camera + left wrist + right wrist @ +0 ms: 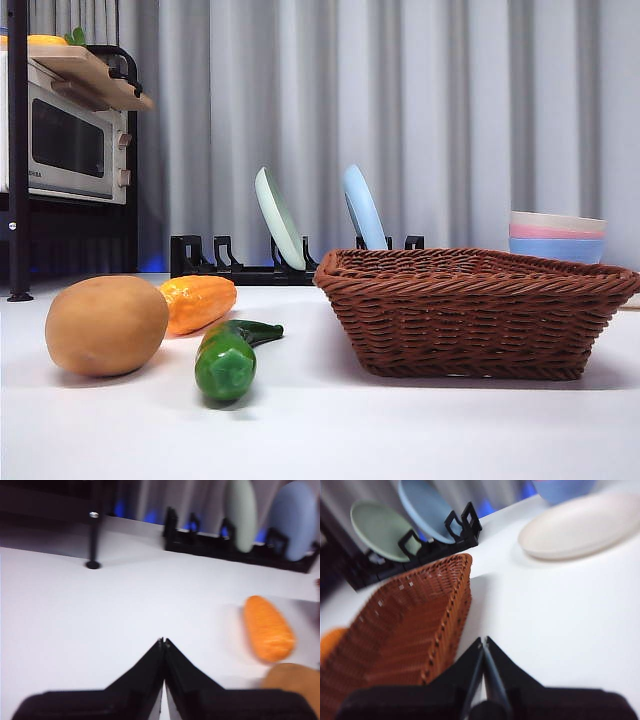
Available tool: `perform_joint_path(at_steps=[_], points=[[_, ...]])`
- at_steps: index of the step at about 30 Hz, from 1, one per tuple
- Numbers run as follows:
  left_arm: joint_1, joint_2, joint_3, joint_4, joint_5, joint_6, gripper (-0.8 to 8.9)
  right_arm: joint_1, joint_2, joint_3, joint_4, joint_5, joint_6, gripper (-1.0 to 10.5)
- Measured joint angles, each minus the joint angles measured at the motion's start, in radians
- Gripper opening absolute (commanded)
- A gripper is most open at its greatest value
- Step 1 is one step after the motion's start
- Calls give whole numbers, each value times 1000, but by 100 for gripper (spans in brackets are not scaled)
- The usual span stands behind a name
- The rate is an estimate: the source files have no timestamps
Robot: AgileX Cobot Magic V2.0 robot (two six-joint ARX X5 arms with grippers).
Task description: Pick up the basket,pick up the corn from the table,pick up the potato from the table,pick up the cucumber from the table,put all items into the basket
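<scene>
Nothing is loaded yet: basket [470, 312] stands empty on the worktop [400, 430], with potato [106, 325], corn [197, 302] and cucumber [228, 358] grouped just beside it, within reach. Left gripper [163, 641] near the corn and right gripper [483, 640] beside the basket rim both hold nothing, jaws pressed together.

1. Microwave oven [70, 140], front view, on the black rack at far left: a small line of dark lettering sits at the lower left corner of its door frame. It appears to be a brand name, too small to read with certainty.
2. No other text, label, number or sign is legible in the front view or in either wrist view.
</scene>
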Motion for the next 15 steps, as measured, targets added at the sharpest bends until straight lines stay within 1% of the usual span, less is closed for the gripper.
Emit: perform_joint_path(at_steps=[1,3,6,11,15], points=[[0,0,0,5,21,-13,-6,0,0,0,0,0,43,1],[0,0,0,11,48,-29,-7,0,0,0,6,-3,100,-3],[0,2,15,4,58,-40,-7,0,1,0,52,-6,136,-12],[0,60,150,0,58,-43,-7,0,50,66,61,-5,134,-11],[0,186,285,-4,60,-43,-7,0,165,171,62,-5,87,-11]])
